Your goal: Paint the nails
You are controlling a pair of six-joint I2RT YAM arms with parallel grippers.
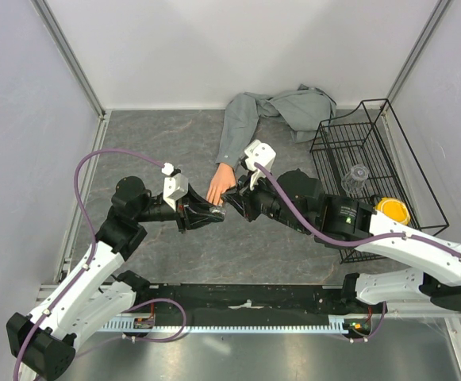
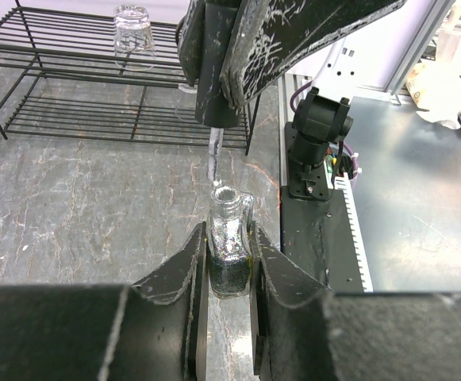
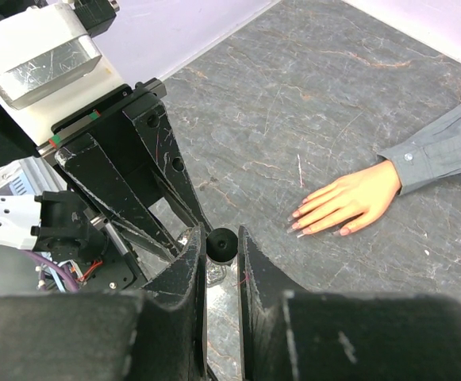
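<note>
The peach mannequin hand (image 1: 218, 187) lies palm down on the grey table, with a grey sleeve (image 1: 236, 133) behind it. Its tiny pinkish nails (image 3: 297, 225) show in the right wrist view, to the right of my right gripper. My left gripper (image 2: 228, 240) is shut on a small glass polish bottle (image 2: 230, 230) with dark liquid, held upright. My right gripper (image 3: 220, 240) is shut on the black brush cap (image 3: 222, 244) just above it. The brush stem (image 2: 213, 159) hangs down, with its tip at the bottle's mouth. Both grippers (image 1: 208, 214) (image 1: 235, 206) meet just in front of the fingertips.
A black wire basket (image 1: 373, 119) stands at the right and holds an upturned glass (image 1: 357, 179) and a yellow object (image 1: 393, 211). The basket (image 2: 71, 103) and glass (image 2: 132, 32) also show in the left wrist view. The grey shirt (image 1: 301, 107) is bunched at the back wall.
</note>
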